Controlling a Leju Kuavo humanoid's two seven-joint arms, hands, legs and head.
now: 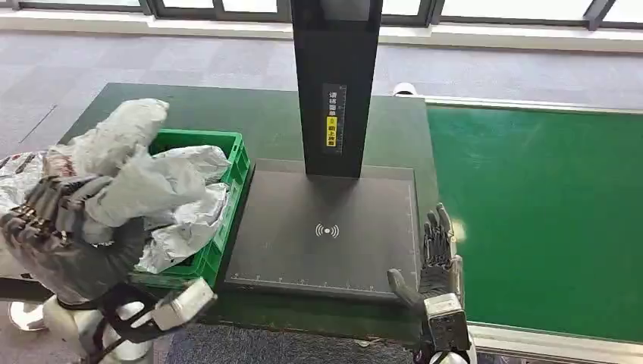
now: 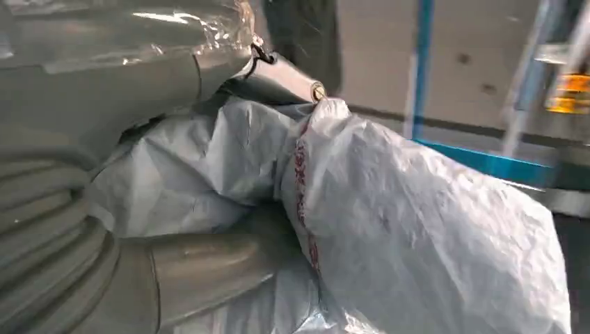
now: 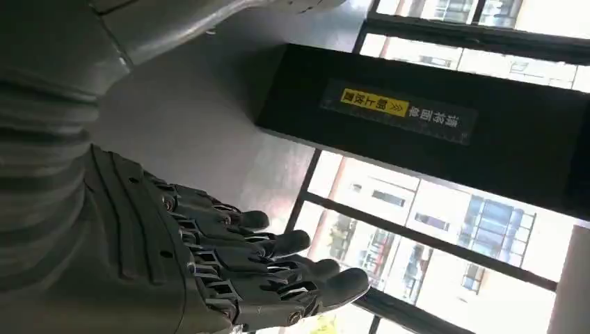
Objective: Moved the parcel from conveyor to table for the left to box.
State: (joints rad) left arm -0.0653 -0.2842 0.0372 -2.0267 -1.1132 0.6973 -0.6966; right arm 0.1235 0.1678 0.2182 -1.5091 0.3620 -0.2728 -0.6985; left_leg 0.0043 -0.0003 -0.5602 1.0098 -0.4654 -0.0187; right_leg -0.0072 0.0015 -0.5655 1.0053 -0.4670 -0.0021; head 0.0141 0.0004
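1. Carpeted room w/ windows at the far side; dark green table [image 1: 273, 121] carries a black scan pad [image 1: 326, 227] w/ upright post [image 1: 334, 83]; green conveyor [image 1: 546, 220] runs beside it on the robot's right.
2. Parcel [image 1: 125, 171]: crumpled grey-white poly mailer, raised over the left side of the green crate [image 1: 227, 220], not yet resting inside. Wrist view shows red print along its seam.
3. Left hand [image 1: 64, 239]: fingers wrapped round the parcel's lower end, thumb pressed into the film; firm hold.
4. Crate sits at the table's left, touching the pad's edge; already holds other silver-white bags [image 1: 189, 212], heaped to about rim level.
5. Right hand [image 1: 438, 254]: at the pad's right edge by the conveyor, fingers straight, close together, holding nothing.
6. Step judged: boxing, nearly done. To do well: carry parcel inward over crate centre, lower onto the heap before loosening fingers. Bag is limp, so an early release near the rim may let it slide off outside.
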